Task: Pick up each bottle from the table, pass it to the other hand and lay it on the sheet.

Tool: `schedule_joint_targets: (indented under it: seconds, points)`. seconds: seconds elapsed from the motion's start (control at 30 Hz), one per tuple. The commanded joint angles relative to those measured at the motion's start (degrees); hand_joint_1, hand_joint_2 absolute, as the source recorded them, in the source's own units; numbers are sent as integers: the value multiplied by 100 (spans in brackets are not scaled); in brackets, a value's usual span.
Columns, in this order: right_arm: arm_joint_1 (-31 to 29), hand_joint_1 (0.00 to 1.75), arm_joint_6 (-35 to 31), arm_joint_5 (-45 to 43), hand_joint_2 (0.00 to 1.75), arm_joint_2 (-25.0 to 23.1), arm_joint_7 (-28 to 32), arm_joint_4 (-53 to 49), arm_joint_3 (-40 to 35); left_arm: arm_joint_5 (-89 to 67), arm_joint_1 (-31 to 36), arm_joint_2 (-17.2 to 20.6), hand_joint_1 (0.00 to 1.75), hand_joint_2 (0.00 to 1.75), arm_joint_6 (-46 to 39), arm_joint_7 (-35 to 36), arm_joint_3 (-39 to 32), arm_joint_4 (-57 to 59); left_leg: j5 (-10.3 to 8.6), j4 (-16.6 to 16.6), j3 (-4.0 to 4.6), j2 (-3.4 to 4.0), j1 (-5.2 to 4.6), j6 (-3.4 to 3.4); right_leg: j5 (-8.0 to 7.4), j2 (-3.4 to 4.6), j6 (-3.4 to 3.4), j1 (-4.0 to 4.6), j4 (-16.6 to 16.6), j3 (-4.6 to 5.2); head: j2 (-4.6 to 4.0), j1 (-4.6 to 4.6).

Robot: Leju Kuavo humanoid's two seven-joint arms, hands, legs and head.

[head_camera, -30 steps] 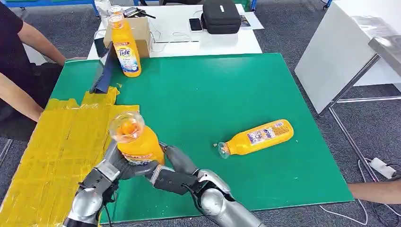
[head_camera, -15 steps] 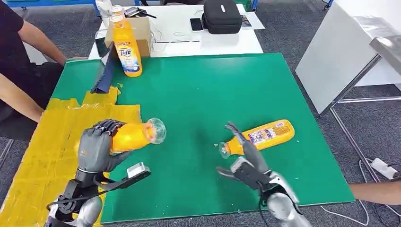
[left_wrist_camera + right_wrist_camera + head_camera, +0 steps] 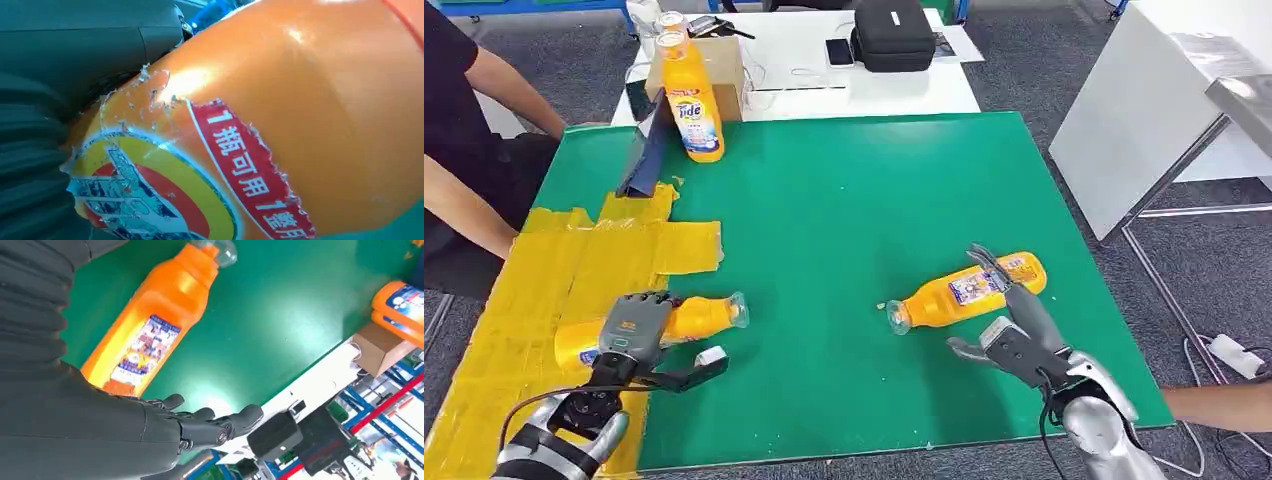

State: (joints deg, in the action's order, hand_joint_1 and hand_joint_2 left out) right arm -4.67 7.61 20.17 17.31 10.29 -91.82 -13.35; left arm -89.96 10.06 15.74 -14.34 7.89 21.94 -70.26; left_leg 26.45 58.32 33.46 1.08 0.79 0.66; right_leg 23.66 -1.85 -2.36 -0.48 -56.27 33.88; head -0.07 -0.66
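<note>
The left hand (image 3: 632, 330) has its fingers wrapped over an orange bottle (image 3: 686, 318) lying on its side on the yellow sheet (image 3: 544, 280), its capped neck reaching out over the green counter (image 3: 844, 200). The right hand (image 3: 1014, 335) hovers with fingers released, spread above a second bottle (image 3: 949, 295) lying on the counter. A third bottle (image 3: 689, 105) stands upright at the far corner

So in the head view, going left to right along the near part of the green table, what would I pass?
Yellow sheet → robot's left hand holding a bottle lying on its side → bare green mat → second lying bottle → robot's right hand, open by it.
</note>
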Motion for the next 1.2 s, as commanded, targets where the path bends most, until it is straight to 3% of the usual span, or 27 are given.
schedule_joint_targets:
  seconds: [0.03,0.27,0.3,0.4,0.43,0.6,0.83,0.93,1.2]
  points:
    - [-204,0,80,26,175,325,-72,166,-3,-4,431,155,89,175,-35,-166,62,1309,-3,-8,-16,-7,-4,-1,-1,8,7,-6,3,-15,0,2]
    - [-185,0,90,16,175,346,-71,157,20,-4,417,153,89,175,-30,-153,77,1282,-7,-9,-20,-17,-12,4,-4,8,7,-16,1,-18,0,2]
    - [-159,0,105,51,175,370,-116,132,8,-4,401,118,0,175,-21,-97,28,1236,-6,-7,-21,-18,-12,4,-3,3,5,-15,0,-21,0,0]
    - [-170,0,193,111,175,600,-198,220,52,-4,434,171,0,175,10,-118,15,1195,-8,-7,-25,-24,-13,4,-2,2,6,-17,-2,-25,0,2]
    - [-269,0,291,135,175,708,-246,375,38,-4,469,188,0,0,-20,-218,-50,1177,-13,-14,-31,-24,-16,3,-5,9,10,-20,1,-27,0,0]
    - [-839,0,609,369,175,1187,-317,1273,-189,365,684,21,0,0,-285,-837,-253,1054,-17,-4,-22,-27,-14,5,-7,-3,3,-18,-6,-23,0,2]
    - [-1587,0,783,754,175,1777,-222,2101,-654,2913,630,-813,0,0,-487,-2187,-999,-18,-31,3,0,-41,-25,18,-21,-11,-19,-29,-8,-5,0,2]
    - [-2007,0,725,1073,175,1816,-162,2416,-988,4274,505,-1049,0,0,-59,-2684,-1361,-594,-26,12,12,-26,-32,19,-21,-4,-21,-34,-14,6,0,2]
    - [-2874,0,899,1308,175,1715,-149,2959,-1630,5134,432,-1135,0,0,409,-3088,-1670,-878,-27,3,7,-7,-40,14,-27,21,-20,-38,-13,11,0,0]
